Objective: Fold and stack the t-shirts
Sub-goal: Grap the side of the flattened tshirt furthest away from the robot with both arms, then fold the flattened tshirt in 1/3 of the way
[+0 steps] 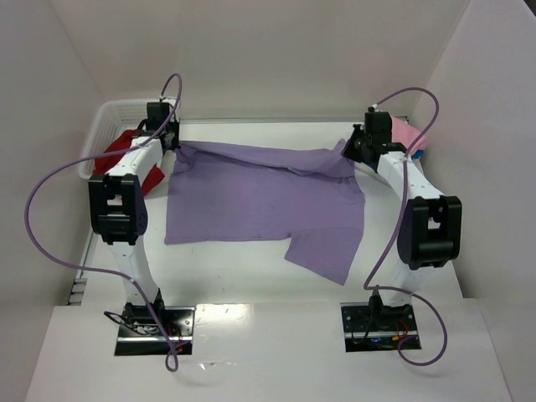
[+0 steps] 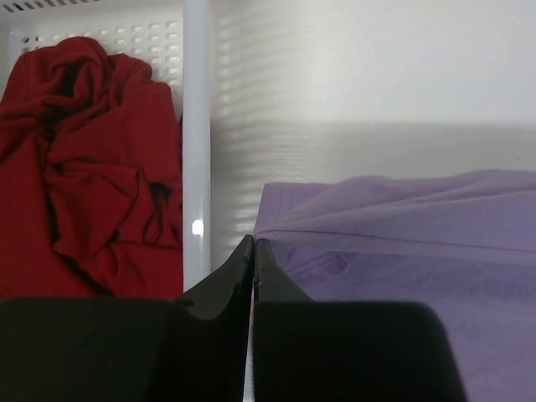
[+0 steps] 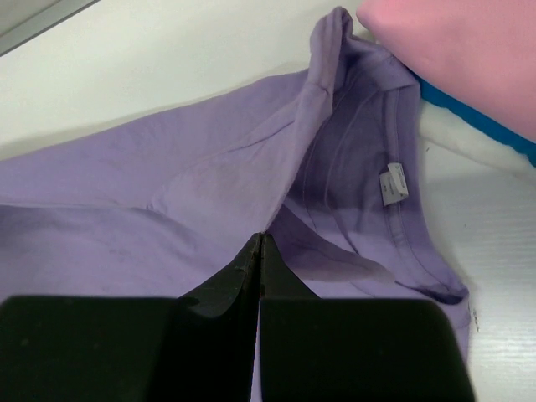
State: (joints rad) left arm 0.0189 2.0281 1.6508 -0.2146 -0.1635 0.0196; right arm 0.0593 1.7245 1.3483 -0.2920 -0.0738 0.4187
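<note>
The white table (image 1: 251, 280) fills the middle of the top view. A lavender t-shirt (image 1: 260, 205) is spread across its centre. The body lies mostly flat, one sleeve reaches toward the lower right, and the far edge is lifted off the surface. A white lattice basket (image 1: 105, 126) stands at the upper left, near the shirt's corner. At the upper right a blue t-shirt (image 3: 469, 117) rests on the tabletop under a pink t-shirt (image 3: 452, 50). Two metal mounting plates (image 1: 155, 329) sit at the near edge.

My left arm (image 1: 124, 201) and right arm (image 1: 425, 213) stretch forward, elbows raised; my left gripper (image 2: 253, 244) and right gripper (image 3: 261, 240) are pinched closed.
</note>
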